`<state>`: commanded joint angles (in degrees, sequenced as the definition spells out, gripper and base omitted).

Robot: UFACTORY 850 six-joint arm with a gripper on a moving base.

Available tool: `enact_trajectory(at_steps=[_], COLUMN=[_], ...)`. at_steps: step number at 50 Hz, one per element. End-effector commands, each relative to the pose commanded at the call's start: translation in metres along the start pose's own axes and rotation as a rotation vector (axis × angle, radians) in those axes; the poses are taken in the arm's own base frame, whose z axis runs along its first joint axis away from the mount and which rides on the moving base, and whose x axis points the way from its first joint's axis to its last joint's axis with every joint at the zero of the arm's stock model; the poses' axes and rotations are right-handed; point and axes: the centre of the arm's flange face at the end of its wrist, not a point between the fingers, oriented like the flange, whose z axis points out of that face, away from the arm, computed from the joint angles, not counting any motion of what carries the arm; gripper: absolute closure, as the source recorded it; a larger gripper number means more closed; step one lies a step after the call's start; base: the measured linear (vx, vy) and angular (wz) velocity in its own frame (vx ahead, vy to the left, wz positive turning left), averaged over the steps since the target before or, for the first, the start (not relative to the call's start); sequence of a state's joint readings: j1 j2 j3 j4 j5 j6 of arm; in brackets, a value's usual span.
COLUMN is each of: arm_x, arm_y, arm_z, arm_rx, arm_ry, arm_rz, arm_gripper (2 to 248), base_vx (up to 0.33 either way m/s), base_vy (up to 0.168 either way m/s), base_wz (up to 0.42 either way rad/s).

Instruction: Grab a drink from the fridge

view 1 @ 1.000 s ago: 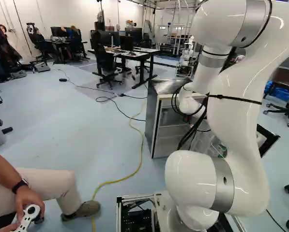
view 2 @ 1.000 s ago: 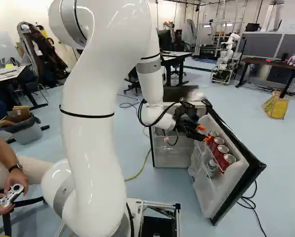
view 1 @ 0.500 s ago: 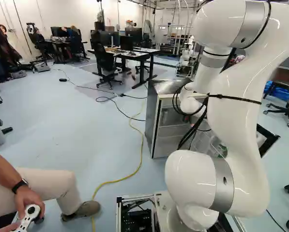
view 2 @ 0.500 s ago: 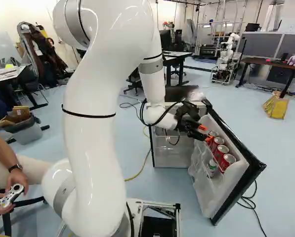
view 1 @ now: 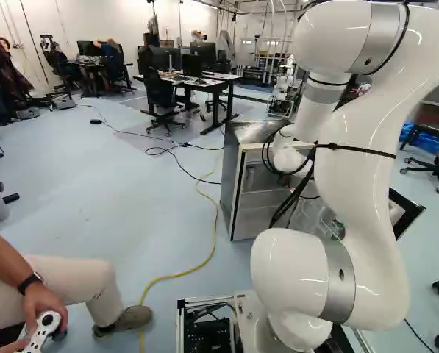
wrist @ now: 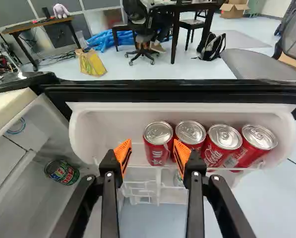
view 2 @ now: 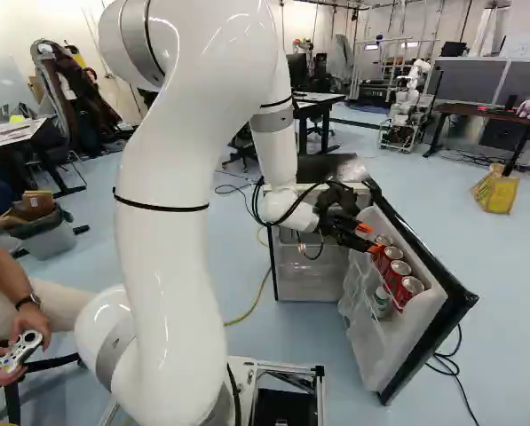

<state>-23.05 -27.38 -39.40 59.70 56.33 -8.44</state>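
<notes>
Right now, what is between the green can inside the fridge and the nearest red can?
In the wrist view, the door bin's end wall and one finger of the open gripper stand between the green can and the nearest red can.

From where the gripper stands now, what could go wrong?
One finger of the open gripper lines up near the gap between the end can and its neighbour, so advancing might knock either. The four red cans stand close together, so pulling one out could tip the next.

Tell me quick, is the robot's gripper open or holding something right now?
Gripper: open, holding nothing; a red can shows between its spread fingers, not gripped.
</notes>
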Motion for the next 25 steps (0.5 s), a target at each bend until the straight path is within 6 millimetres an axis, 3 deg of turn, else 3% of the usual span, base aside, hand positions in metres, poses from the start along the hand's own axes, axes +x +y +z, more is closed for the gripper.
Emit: enact_trajectory(at_steps=[25], arm_x=[-0.0003], arm_y=[-0.0012], arm_z=[0.0051], arm_rx=[-0.002], arm_ry=[-0.025], arm_rz=[0.007], arm_gripper=[111], base_vx=[0.0], base_vy=[0.0], base_wz=[0.0])
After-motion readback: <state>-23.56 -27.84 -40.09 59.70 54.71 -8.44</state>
